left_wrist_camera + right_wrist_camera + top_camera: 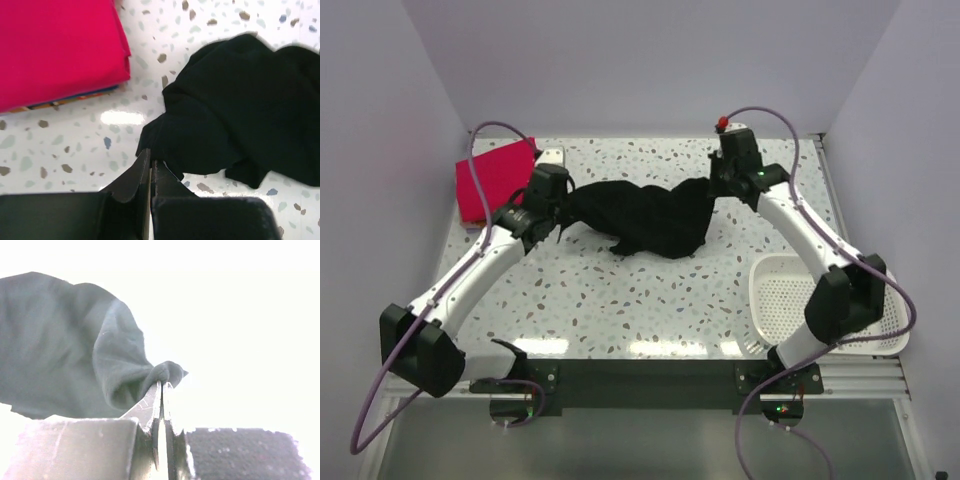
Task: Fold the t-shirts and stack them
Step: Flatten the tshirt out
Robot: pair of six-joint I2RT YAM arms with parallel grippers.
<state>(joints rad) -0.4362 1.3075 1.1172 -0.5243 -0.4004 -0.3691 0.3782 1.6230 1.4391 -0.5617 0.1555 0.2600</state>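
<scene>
**2 grippers nipped on 1 crumpled shirt: spread it flat before any fold**

Both arms reach to the far half of the table (620, 300), where the black t-shirt (650, 215) hangs bunched in the air between them. The right gripper (161, 386) has its jaws pressed together on a small knot of the shirt's cloth, which bulges out just past the tips. The left gripper (150, 159) is also clamped closed at the shirt's opposite edge. Cloth sits right at its tips and seems to be pinched, though that nip is harder to read. Just left of the left arm sits the stack: a pinkish-red folded t-shirt (492, 182) on top, with coloured edges showing beneath it in the left wrist view. The white mesh basket (765, 300) stands apart at the near right.

The step in hand looks like opening the shirt out, with folding not yet begun. To do it well:

- Draw the 2 grips apart evenly, so the bunched middle pulls taut rather than twisting.
- Hold the cloth only high enough to let it hang free of the table, then lay it down flat.
- Keep the left arm clear of the stack, which is close by.
- Check that each nip holds 1 layer at a corner or hem; a grip on a gathered wad will leave creases.
</scene>
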